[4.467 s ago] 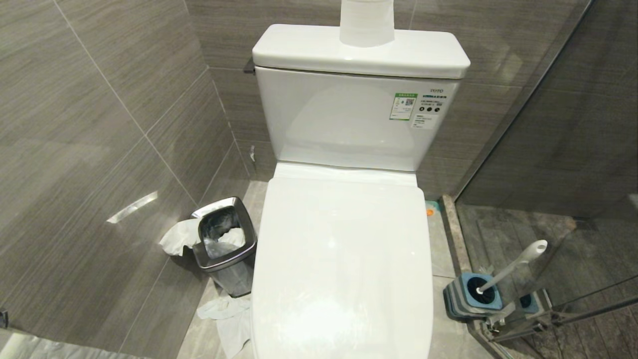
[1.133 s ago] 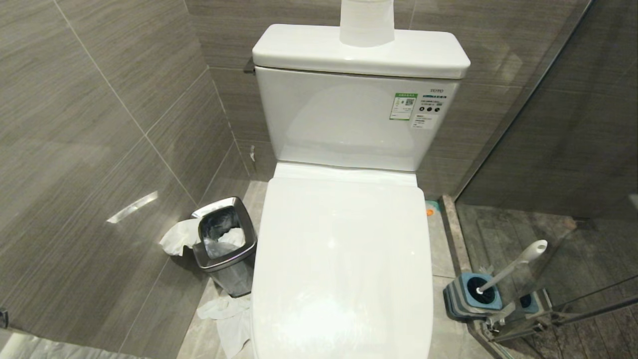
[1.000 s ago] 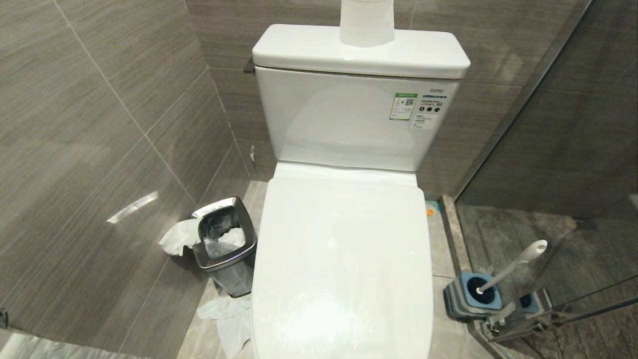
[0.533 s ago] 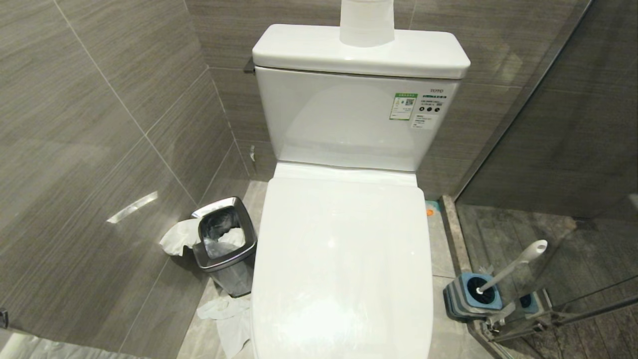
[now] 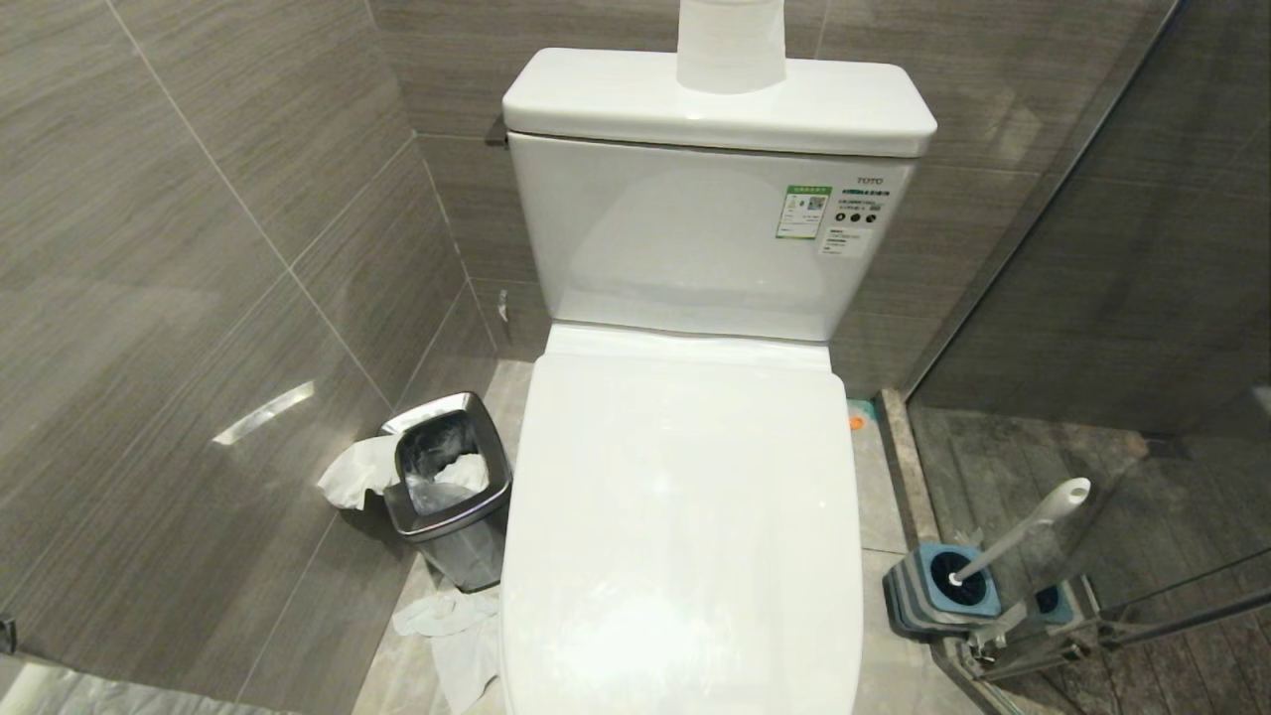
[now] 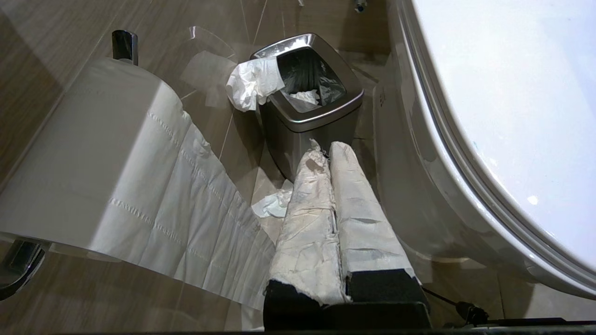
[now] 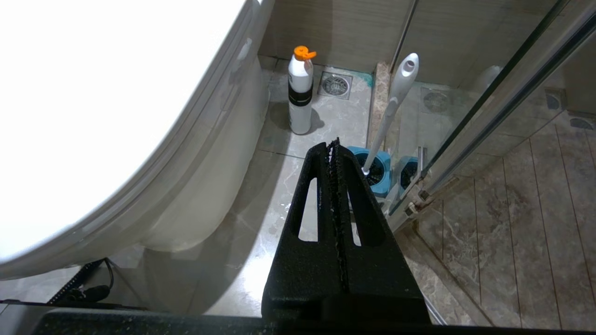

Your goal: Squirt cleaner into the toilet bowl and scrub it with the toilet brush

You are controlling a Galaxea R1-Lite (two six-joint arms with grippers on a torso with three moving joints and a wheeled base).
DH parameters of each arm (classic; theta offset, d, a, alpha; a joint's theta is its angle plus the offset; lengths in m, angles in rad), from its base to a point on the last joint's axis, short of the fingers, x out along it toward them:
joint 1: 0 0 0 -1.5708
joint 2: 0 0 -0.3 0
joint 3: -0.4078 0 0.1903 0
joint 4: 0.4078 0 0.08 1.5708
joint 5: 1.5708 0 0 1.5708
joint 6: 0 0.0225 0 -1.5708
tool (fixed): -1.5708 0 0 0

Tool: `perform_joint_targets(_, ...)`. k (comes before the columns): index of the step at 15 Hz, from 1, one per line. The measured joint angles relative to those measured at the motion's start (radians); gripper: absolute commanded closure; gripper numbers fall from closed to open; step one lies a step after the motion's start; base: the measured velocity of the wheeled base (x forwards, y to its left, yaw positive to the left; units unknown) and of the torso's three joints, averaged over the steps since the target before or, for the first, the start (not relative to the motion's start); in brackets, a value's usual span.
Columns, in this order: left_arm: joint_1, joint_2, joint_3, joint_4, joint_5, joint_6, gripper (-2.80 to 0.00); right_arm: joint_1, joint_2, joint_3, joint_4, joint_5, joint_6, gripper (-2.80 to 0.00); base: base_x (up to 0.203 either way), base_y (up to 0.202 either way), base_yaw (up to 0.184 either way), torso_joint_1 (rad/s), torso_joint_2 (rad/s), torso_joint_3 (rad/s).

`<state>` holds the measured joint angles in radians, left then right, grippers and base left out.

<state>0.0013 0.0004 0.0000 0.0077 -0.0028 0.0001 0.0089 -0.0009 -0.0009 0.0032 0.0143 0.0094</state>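
We keep both arms parked low. Our left tool (image 6: 326, 153) is closed and empty by the bin (image 6: 309, 100); our right tool (image 7: 333, 149) is closed and empty too. The toilet lid (image 5: 685, 516) is down, hiding the bowl. The cleaner (image 7: 300, 90) stands on the floor right of the toilet, the toilet brush (image 7: 391, 111) upright in its holder (image 7: 375, 170). The tank (image 5: 695, 228) reads TOTO.

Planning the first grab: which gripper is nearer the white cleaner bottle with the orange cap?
Right. The right gripper points toward the bottle across the floor; the left gripper is beside the steel bin.
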Motion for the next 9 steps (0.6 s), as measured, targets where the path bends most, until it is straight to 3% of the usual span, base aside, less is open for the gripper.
perform_joint_targets(9, 0.000, 0.000, 0.000, 0.000, 0.000, 0.000, 0.00, 0.000, 0.000, 0.000, 0.000, 0.000, 0.000, 0.00, 0.000, 0.000, 0.000, 0.000, 0.00, 0.000)
